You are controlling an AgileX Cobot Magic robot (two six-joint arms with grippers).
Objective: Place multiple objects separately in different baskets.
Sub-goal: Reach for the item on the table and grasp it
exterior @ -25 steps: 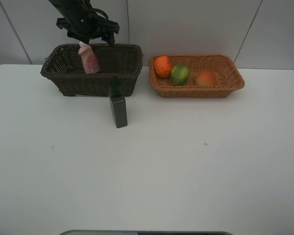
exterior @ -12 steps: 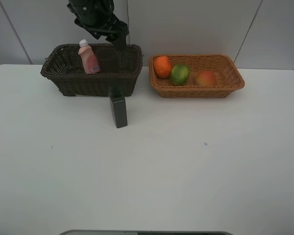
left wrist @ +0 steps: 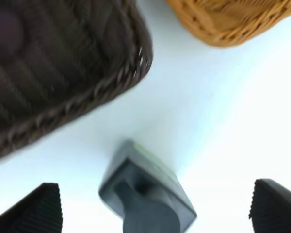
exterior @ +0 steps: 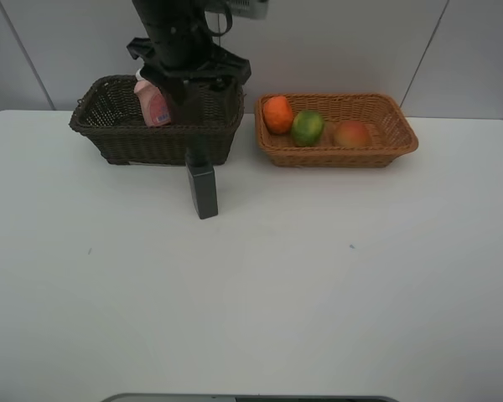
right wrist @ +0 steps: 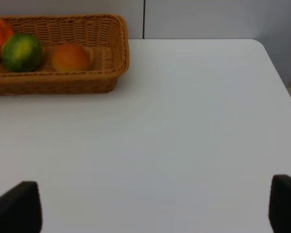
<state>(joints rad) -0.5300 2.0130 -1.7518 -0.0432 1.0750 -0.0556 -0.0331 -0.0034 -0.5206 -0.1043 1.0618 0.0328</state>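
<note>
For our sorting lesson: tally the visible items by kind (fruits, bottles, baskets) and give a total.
Fruits: 3 (orange, green fruit, peach)
Bottles: 2 (pink bottle, dark green bottle)
Baskets: 2 (dark-brown basket, tan basket)
Total: 7

From my feed I see a plain white table (exterior: 318, 293) with rounded corners, and a light grey panelled wall (exterior: 360, 42) behind it, evenly lit.

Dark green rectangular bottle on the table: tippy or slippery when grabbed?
The dark green rectangular bottle stands upright, tall on a narrow base, so a sideways nudge could probably topple it. Its flat sides suggest it won't roll if it falls. The smooth, stiff-looking walls may be a bit slippery, though flat faces should suit the left gripper's open fingers.
</note>
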